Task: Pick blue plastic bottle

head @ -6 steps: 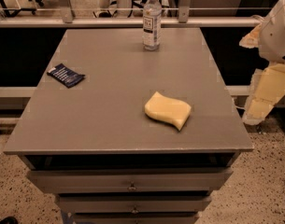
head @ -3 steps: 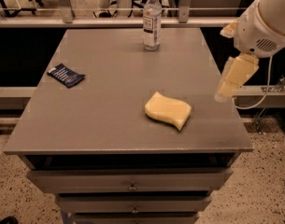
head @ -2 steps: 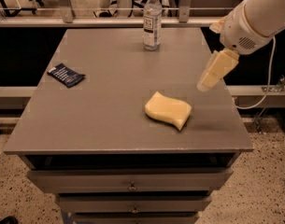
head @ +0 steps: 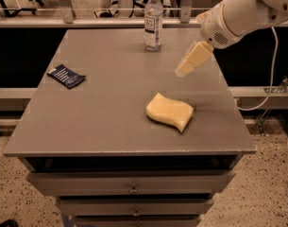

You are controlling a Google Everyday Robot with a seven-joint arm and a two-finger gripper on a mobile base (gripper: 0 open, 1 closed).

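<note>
Nearest are the drawers (head: 133,182) under the grey worktop (head: 105,122). A yellow sponge (head: 169,111) lies on the worktop right of centre, and a flat dark-blue packet (head: 66,76) lies near the left edge, well apart from the sponge. Beyond the sponge, the cream-coloured gripper (head: 183,69) hangs in the air over the right part of the worktop, tilted down and to the left on its white arm; it holds nothing, and from this side I cannot tell whether the jaws are spread or pressed together. Farthest back, near the far edge and about mid-width, the blue plastic bottle (head: 153,21) stands upright, to the upper left of the gripper and clear of it. The bottle looks small, light and thin-walled, so it likely yields to a hard squeeze and tips easily if nudged. The smooth plastic may slip; the labelled middle of the body seems the best place to grip, from the side, below the white cap
</note>
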